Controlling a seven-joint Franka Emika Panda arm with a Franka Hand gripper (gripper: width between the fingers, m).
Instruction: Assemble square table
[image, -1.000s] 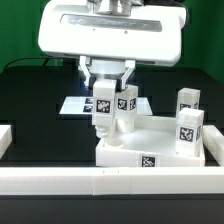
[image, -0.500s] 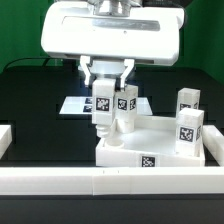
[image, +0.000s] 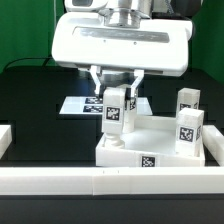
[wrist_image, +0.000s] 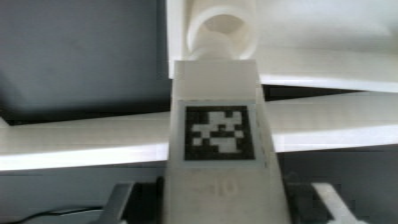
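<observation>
The white square tabletop (image: 150, 146) lies rim up near the front rail. My gripper (image: 115, 92) is shut on a white tagged leg (image: 114, 108), held upright over the tabletop's front corner on the exterior view's left. The wrist view looks down this leg (wrist_image: 219, 130) from between my gripper's (wrist_image: 228, 205) fingers to its round end, with the tabletop (wrist_image: 107, 150) beneath. A second leg (image: 131, 100) stands just behind the held one, partly hidden. Two more legs (image: 187, 100) (image: 189, 128) stand at the tabletop's right side.
The marker board (image: 76, 105) lies flat on the black table behind the tabletop, on the exterior view's left. A long low white border rail (image: 100, 181) runs across the front, with a short piece (image: 5, 137) at the left edge.
My gripper and the held leg have shifted toward the exterior view's right and slightly lower, so the leg now overlaps the leg standing behind it.
</observation>
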